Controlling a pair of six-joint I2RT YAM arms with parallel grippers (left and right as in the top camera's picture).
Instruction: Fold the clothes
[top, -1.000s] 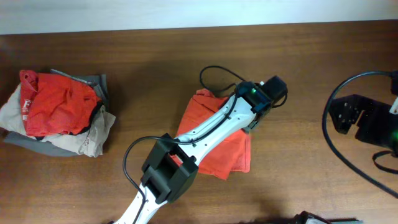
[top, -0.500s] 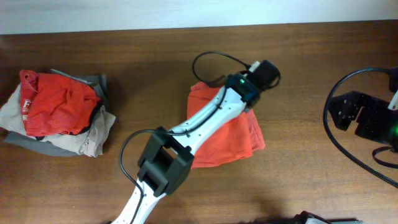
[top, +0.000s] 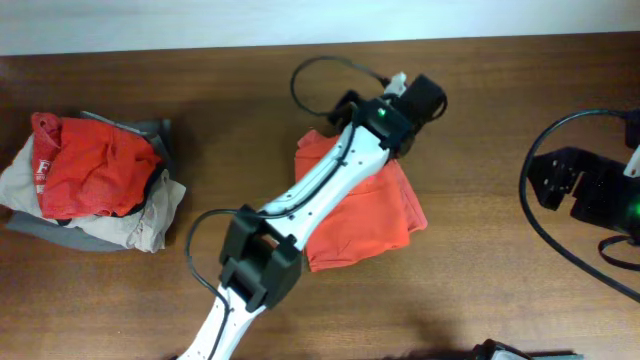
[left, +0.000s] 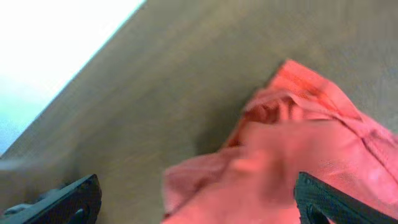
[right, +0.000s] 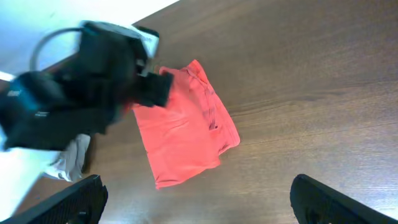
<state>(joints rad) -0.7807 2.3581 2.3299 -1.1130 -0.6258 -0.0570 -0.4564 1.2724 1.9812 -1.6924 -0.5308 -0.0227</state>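
Brown wood counter (top: 500, 100) is running wall to wall, and in the middle of it the shirt (top: 360, 225) is lying as a folded orange-red packet, rumpled at its far corner. Over the last second it has been swinging round, dragged and turned by the left hand (left: 199, 200) – which is now hanging over that far corner, spread wide and pinching nothing. I'm taking that as a let-go: the fold is laid and wants only tidying. The right hand (right: 199, 202) is waiting off to the side, spread and empty – and a pile (top: 90, 185) of other clothes is sitting at the left end.
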